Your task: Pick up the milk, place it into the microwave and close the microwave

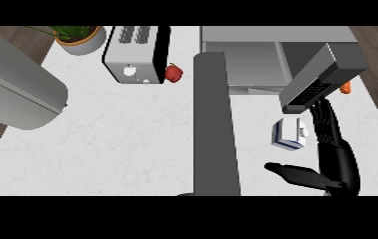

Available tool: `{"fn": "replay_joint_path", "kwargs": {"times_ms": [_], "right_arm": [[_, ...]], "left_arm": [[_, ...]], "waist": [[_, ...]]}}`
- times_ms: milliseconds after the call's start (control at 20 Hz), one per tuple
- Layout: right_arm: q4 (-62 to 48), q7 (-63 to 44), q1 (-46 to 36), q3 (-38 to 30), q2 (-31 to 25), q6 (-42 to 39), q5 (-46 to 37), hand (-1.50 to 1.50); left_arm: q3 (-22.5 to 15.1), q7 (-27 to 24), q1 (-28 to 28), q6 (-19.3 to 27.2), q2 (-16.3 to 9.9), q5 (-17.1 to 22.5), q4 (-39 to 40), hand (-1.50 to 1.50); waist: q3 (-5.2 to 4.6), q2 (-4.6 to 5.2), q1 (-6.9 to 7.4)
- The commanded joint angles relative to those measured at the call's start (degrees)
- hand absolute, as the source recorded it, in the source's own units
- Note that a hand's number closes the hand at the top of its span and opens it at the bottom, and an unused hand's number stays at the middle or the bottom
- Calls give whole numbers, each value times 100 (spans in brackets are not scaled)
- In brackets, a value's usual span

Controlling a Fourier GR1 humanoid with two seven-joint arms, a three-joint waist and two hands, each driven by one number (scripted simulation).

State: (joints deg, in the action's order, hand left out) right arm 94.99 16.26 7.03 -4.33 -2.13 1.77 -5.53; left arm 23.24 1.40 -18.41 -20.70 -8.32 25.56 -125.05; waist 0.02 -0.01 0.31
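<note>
Beside open R hand [334, 153]: milk [289, 134], untouched.

bench [133, 133]: white marbled stone, smooth
toaster [133, 58]: brushed metal, matt
microwave [251, 53]: grey, matt
right hand [336, 158]: black, slightly glossy

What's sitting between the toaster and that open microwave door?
In the head view, a small red pepper lies against the toaster, with bare counter before the microwave door.

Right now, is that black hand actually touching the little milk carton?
Cannot tell. In the head view the right hand lies open beside the milk carton, its fingers along the carton's right side, but no plain gap or contact shows.
</note>
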Motion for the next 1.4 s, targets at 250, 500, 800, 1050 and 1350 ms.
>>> {"fn": "replay_joint_path", "kwargs": {"times_ms": [250, 500, 800, 1050, 1350], "right_arm": [[-1693, 848, -642, -721, -453, -107, 191, -150], [-2696, 1983, -415, -801, -475, -339, 183, -150], [-3694, 2413, -811, -1015, -787, -660, 341, -150], [-4705, 2975, -1383, -1055, -800, -406, 166, -150], [-5927, 3225, -2276, -1201, -892, 0, 63, -150]], "left_arm": [[145, 237, -237, -159, 290, 56, -403, -150], [574, 273, -72, -383, 45, 422, -121, -150], [742, 336, -138, -542, 140, 497, -232, -150], [838, 118, -486, -1032, 408, 545, -70, -150], [836, 721, -315, -725, 350, 771, -629, -150]], "waist": [[0, -2, 10], [0, -1, 5], [0, -1, 7], [0, 1, 30], [3, 4, 45]]}}
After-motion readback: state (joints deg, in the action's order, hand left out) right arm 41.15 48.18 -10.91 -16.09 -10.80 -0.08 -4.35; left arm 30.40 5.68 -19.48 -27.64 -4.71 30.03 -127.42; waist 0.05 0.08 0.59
